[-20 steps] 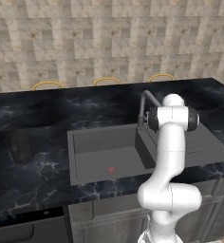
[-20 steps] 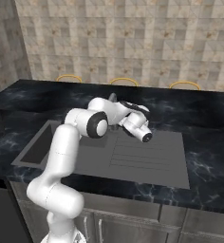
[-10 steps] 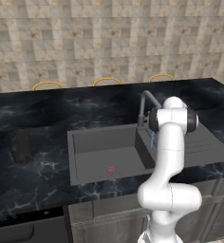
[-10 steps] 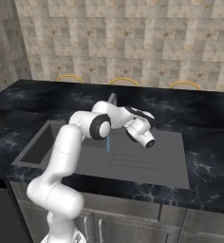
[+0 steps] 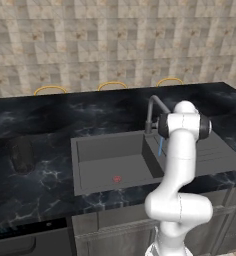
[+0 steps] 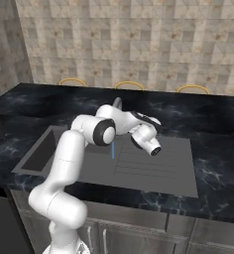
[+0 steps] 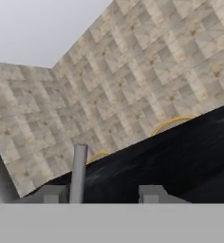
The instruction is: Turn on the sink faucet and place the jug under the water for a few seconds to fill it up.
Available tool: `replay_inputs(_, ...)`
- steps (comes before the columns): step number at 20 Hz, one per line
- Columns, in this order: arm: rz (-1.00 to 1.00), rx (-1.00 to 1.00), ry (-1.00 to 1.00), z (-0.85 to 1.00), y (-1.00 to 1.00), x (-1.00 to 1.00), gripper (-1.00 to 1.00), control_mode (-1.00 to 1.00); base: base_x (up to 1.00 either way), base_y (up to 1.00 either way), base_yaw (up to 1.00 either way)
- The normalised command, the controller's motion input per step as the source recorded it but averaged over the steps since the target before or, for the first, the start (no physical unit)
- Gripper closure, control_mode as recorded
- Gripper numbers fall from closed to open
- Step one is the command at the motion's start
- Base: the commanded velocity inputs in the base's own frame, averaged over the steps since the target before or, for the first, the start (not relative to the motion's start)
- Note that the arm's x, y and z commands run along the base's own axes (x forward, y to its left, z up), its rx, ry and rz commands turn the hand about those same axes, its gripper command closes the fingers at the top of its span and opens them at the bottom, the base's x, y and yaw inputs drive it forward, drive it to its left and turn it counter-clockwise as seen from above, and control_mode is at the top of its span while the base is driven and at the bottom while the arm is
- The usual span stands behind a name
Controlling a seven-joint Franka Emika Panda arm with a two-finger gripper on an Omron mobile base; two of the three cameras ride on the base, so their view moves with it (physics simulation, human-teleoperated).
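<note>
The water runs in a thin blue line from the tap down into the sink. From the right side the blue line shows just beside the arm's big round joint. The sink has a small red mark at its drain.

The jug stands upright on the dark tabletop, far to the left of the sink and well apart from the arm.

The hand hangs over the ribbed board next to the tap. In the hand view the jaws stand apart with the tap's grey stem showing between them. It rises just beside the left tip. Behind it are the tiled wall and yellow chair backs.
</note>
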Motion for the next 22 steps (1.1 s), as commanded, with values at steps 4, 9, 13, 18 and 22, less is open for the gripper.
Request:
replay_inputs(4,-0.09,0.0,-0.14,0.39,-0.41,-1.0,-1.0,-1.0,0.0,0.0,0.0)
replay_inputs(9,-0.08,0.0,-0.06,0.72,-0.48,-0.96,-1.0,-1.0,0.0,0.0,0.0)
replay_inputs(13,-0.13,-0.05,0.0,0.94,-0.19,-0.99,-1.0,-1.0,0.0,0.0,0.0)
replay_inputs(18,-0.15,-0.06,0.0,1.0,0.0,-0.9,-1.0,-1.0,0.0,0.0,0.0)
replay_inputs(22,-0.13,-0.04,0.05,1.0,0.05,-0.88,-1.0,-1.0,0.0,0.0,0.0)
